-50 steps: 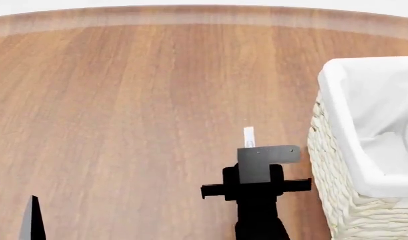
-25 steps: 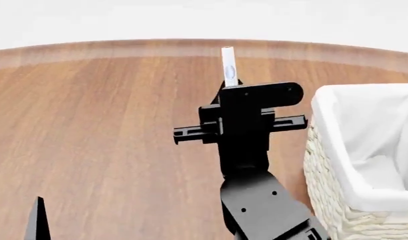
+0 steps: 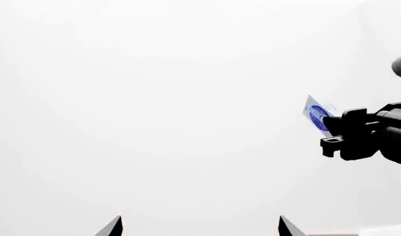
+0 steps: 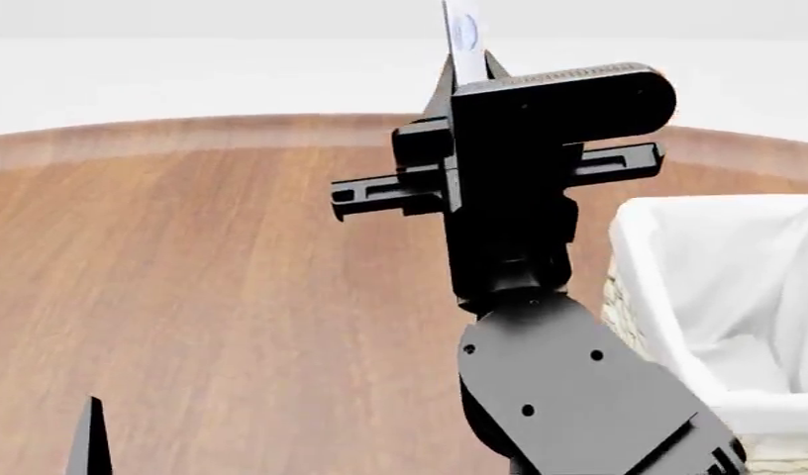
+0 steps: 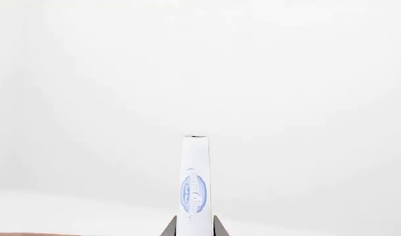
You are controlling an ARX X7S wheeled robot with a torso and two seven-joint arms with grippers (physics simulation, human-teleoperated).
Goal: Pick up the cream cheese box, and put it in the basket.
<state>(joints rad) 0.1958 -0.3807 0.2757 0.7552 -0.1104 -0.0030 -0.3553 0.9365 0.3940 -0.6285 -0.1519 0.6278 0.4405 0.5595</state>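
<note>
Head view shows the right hand (image 4: 465,61) clamped on the cream cheese box's (image 4: 462,35) lower end, held upright high above the table (image 4: 219,277), left of the basket (image 4: 668,287). It looks light, stiff, slim; grip its flat faces. Left hand (image 3: 199,227) hangs open.

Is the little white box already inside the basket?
No, the cream cheese box is held up in the air by the right gripper, beside the basket, not in it.

The thin white cream cheese box (image 4: 463,38) stood on edge, apparently well above the table, left of the cloth-lined wicker basket (image 4: 695,287) at right.
</note>
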